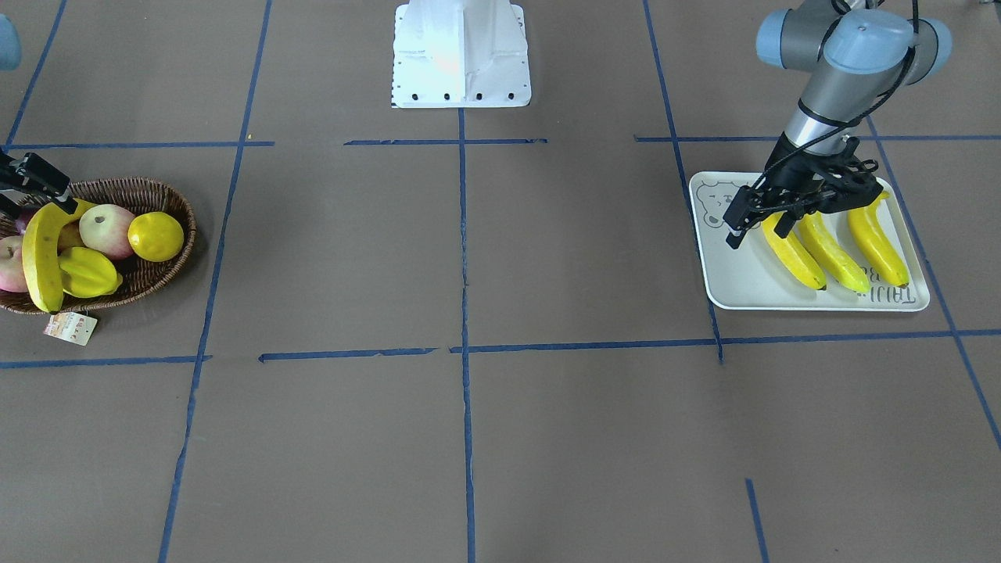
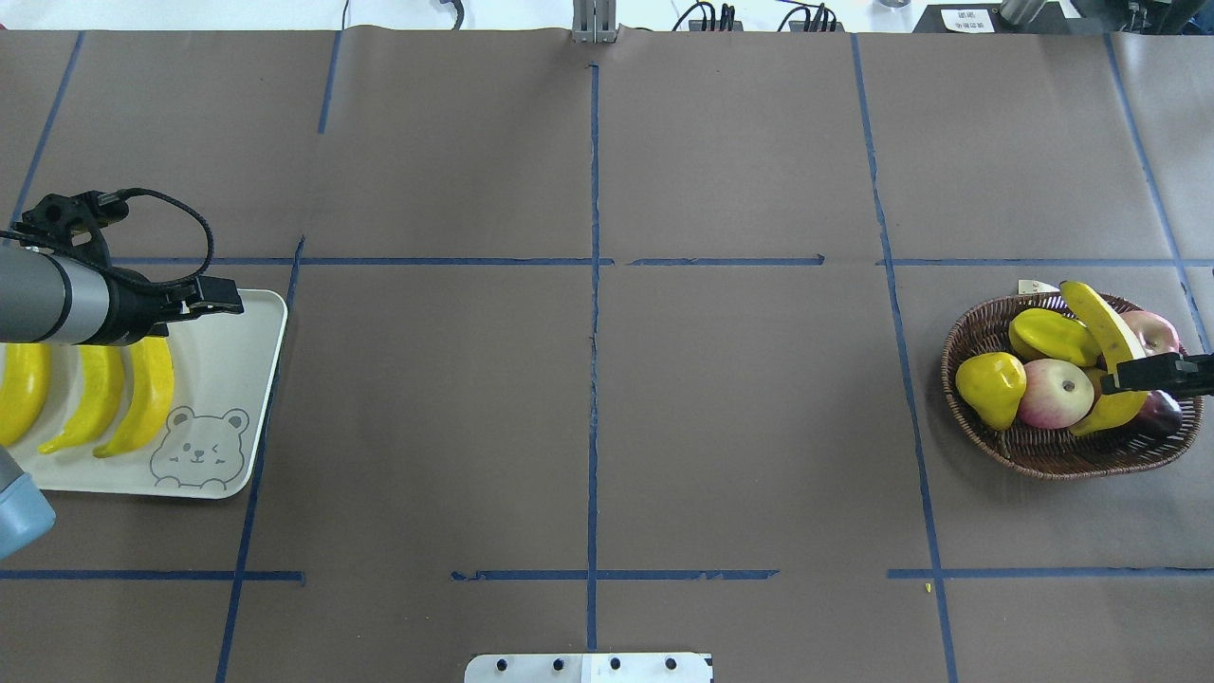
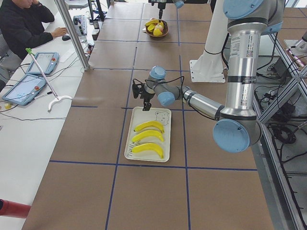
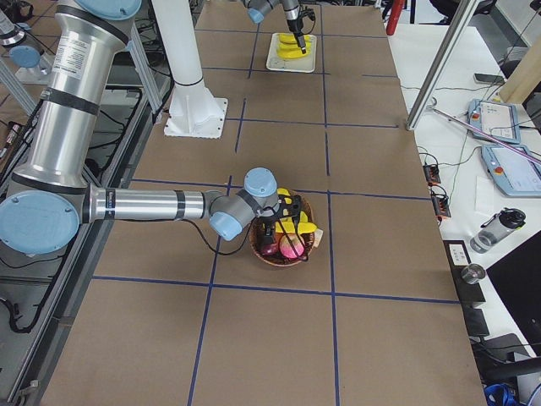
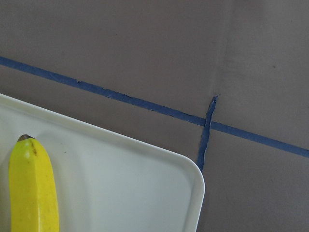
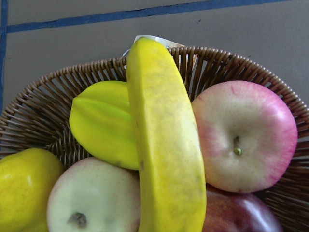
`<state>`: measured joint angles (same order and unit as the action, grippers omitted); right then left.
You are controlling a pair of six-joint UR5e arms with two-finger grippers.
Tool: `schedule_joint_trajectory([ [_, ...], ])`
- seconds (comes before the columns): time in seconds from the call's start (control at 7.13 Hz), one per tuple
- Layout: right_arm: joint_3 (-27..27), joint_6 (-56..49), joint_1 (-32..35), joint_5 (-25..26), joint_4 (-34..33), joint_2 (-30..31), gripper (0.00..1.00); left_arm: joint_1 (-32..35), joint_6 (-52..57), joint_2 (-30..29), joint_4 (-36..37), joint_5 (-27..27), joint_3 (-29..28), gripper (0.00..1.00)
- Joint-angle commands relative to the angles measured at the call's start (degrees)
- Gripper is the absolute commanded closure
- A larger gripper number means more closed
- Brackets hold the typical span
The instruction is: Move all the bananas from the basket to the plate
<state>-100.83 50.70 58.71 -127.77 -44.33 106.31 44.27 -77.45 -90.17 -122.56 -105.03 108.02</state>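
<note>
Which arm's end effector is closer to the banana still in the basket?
Right. The right end effector sits over that banana in the basket; the left end effector is far off, over the plate.

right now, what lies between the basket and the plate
No objects: only brown table covering and blue tape lines between plate and basket, shown in the overhead view.

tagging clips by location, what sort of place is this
Probably a robotics lab set up for data collection: two industrial robot arms working at a table gridded with blue tape, and an operator seated alongside with teach pendants.
</note>
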Motion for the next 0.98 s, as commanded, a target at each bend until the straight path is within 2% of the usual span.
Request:
schedule_joint_trajectory([
  [0.0,0.72,0.10,0.00,0.07,-0.06,-0.66,0.13,-0.06,-0.41,0.00,0.04,0.00,0.00,0.00],
  [0.14,0.72,0.01,0.17,-0.19,0.38,-0.58,0.59,-0.06,-0.42,0.00,0.04,0.00,0.00,0.00],
  [0.28,0.64,-0.34,0.35,-0.28,0.73,-0.40,0.86,-0.06,-0.42,0.00,-0.05,0.00,0.00,0.00],
  [0.42,0.55,-0.69,1.92,-2.20,0.73,-0.40,0.97,-0.06,-0.42,0.00,0.04,0.00,0.00,0.00],
  [0.56,-0.67,-0.87,6.02,-4.57,0.82,0.30,1.00,-0.06,-0.42,0.00,0.04,0.00,0.00,0.00],
  [0.84,-4.09,-0.96,14.45,-13.24,0.47,0.48,1.00,-0.06,-0.42,0.00,0.04,0.00,0.00,0.00],
])
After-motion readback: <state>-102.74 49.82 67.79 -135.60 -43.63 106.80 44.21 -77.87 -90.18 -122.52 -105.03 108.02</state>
